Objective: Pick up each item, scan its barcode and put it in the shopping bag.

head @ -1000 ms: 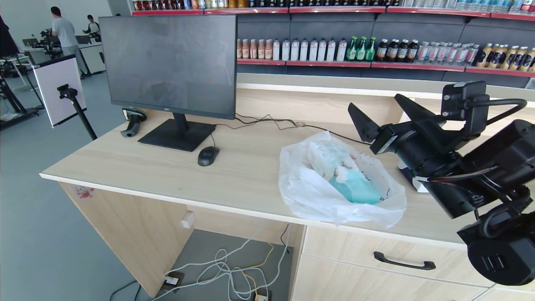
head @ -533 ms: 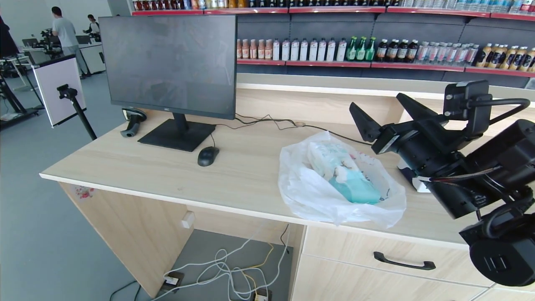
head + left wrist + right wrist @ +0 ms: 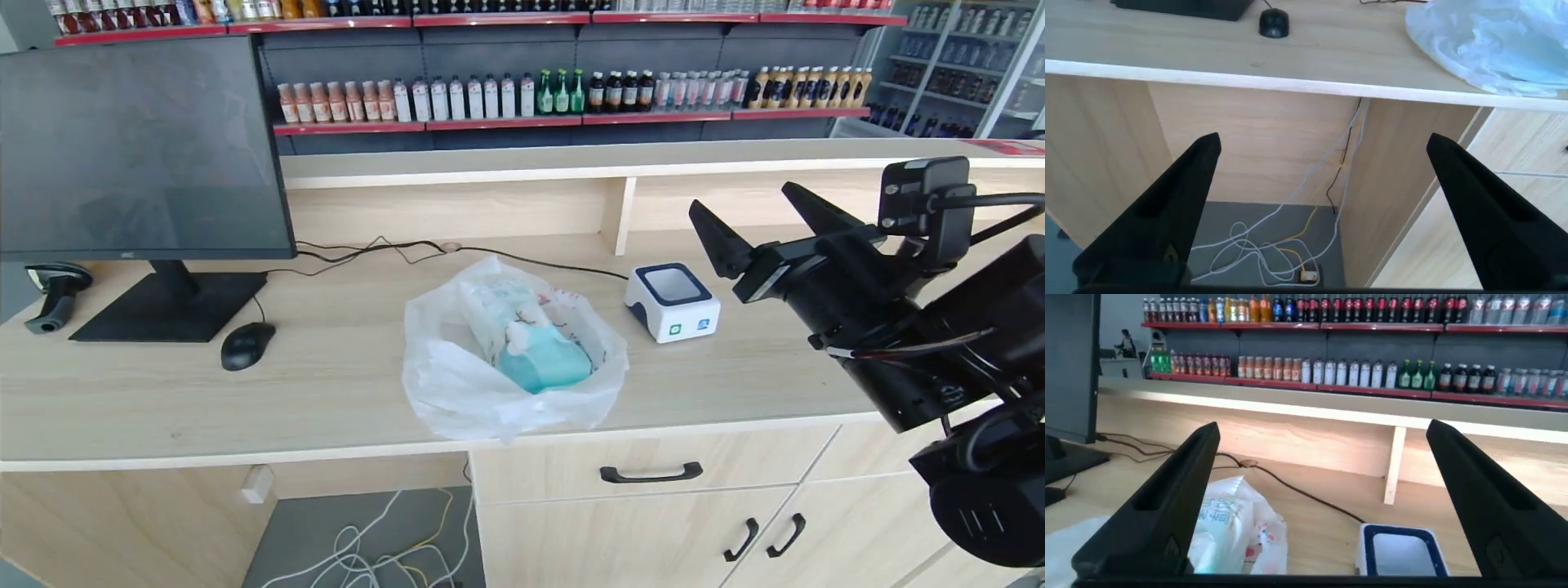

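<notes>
Camera had swung right; things unmoved. Right pincer (image 3: 739, 200) stood spread, empty; scanner (image 3: 673, 301) ahead, shopping bag (image 3: 457, 392) beyond held a pack (image 3: 535, 359). Next, likely: fetch another item.

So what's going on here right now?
Nothing is being held. The right gripper hangs above the counter near the barcode scanner, jaws open. The left gripper sits low in front of the counter, jaws open too. A teal-and-white packet lies in the shopping bag.
</notes>
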